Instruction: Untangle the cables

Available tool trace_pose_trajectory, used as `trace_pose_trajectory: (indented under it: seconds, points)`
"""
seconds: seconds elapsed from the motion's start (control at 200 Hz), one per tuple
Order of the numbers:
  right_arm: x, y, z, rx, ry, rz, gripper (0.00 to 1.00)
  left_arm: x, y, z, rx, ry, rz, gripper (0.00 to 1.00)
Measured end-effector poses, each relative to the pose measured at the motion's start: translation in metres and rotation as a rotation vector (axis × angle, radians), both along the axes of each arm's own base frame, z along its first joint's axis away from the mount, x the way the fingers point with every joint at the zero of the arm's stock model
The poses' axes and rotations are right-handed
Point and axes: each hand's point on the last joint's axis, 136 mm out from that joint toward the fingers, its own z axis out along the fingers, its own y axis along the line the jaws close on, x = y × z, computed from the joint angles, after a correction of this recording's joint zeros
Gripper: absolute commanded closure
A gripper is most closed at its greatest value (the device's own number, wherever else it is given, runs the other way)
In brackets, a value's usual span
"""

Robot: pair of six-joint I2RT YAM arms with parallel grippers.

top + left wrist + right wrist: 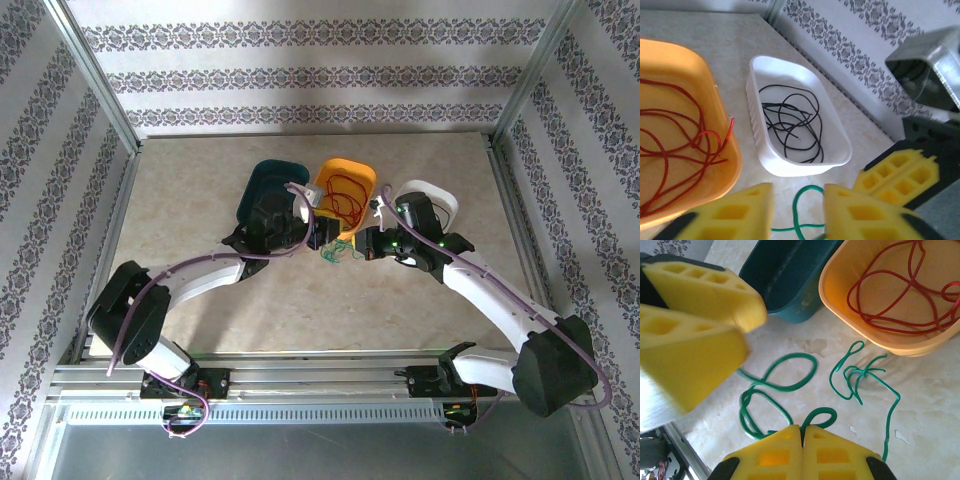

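Note:
A green cable [338, 256] lies in loose loops on the table in front of the trays, with a small knot [860, 372] near the orange tray. My right gripper [802, 429] is shut on one loop of it. My left gripper [798, 200] hovers just left of the right one, its jaws a little apart with a green loop [796, 210] in the air between them, not pinched. The red cable [900, 290] is coiled in the orange tray [345, 185]. Inside the white tray [757, 107] sits the black cable [790, 125].
A dark teal tray [268, 190] stands left of the orange one. The three trays form a row toward the back of the table, and my right arm covers part of the white tray [440, 195]. Patterned walls with metal frame posts enclose the table.

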Motion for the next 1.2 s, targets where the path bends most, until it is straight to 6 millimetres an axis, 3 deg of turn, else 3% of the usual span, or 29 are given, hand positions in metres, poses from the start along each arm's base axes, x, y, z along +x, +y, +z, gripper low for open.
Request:
trace_pose_trajectory:
  seconds: [0.045, 0.285, 0.48, 0.59, 0.74, 0.899, 0.989, 1.109, 1.199]
  points:
    - [0.0, 0.0, -0.001, -0.002, 0.003, 0.0, 0.99, 0.001, -0.002, -0.001, -0.009, 0.007, -0.005, 1.0]
    - [0.006, -0.003, -0.002, -0.019, -0.015, -0.027, 0.98, 0.013, 0.001, 0.009, -0.051, 0.021, 0.067, 1.0]
    - [0.02, -0.021, -0.007, -0.061, -0.035, -0.113, 0.99, 0.036, 0.042, 0.003, -0.043, 0.053, 0.312, 1.0]
    - [0.026, -0.039, -0.014, -0.08, -0.021, -0.182, 1.0, 0.037, 0.063, 0.004, -0.041, 0.062, 0.386, 1.0]
    - [0.03, -0.057, -0.014, -0.089, -0.028, -0.254, 1.0, 0.034, 0.07, 0.008, -0.028, 0.065, 0.41, 1.0]
    - [0.03, -0.062, -0.011, -0.084, -0.031, -0.283, 1.0, 0.029, 0.075, 0.007, -0.012, 0.069, 0.418, 1.0]
    - [0.027, -0.06, -0.014, -0.075, -0.014, -0.269, 0.91, 0.026, 0.075, 0.005, 0.006, 0.066, 0.4, 1.0]
    - [0.018, -0.058, -0.024, -0.063, 0.032, -0.241, 0.6, 0.027, 0.079, 0.004, 0.036, 0.047, 0.391, 1.0]
    - [0.011, -0.061, -0.034, -0.063, 0.077, -0.238, 0.53, 0.031, 0.09, 0.007, 0.051, 0.031, 0.408, 1.0]
